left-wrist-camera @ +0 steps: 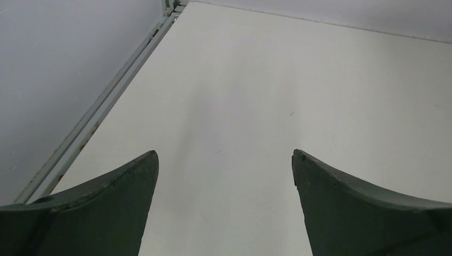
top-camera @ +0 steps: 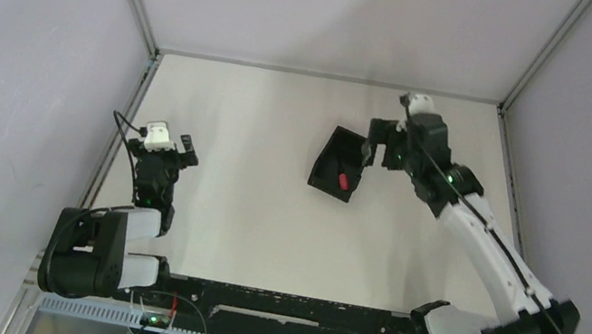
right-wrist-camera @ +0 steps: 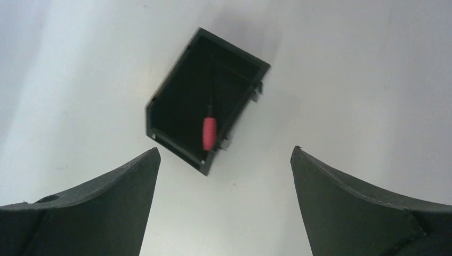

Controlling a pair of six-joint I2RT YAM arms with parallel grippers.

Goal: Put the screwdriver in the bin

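The screwdriver [right-wrist-camera: 209, 133], red-handled with a thin dark shaft, lies inside the black bin [right-wrist-camera: 160, 106], handle toward the bin's near end. In the top view the bin [top-camera: 332, 153] stands right of the table's middle with the screwdriver [top-camera: 343, 180] in it. My right gripper [right-wrist-camera: 225, 152] hangs open above the table just right of the bin, nothing between its fingers; in the top view the right gripper [top-camera: 379, 141] sits at the bin's right edge. My left gripper [left-wrist-camera: 225, 154] is open and empty over bare table at the left, well away from the bin [top-camera: 184, 147].
A metal frame rail [left-wrist-camera: 101, 109] runs along the table's left edge beside the left gripper. Grey walls close in the table on three sides. The arm bases and a black cable rail [top-camera: 286, 308] line the near edge.
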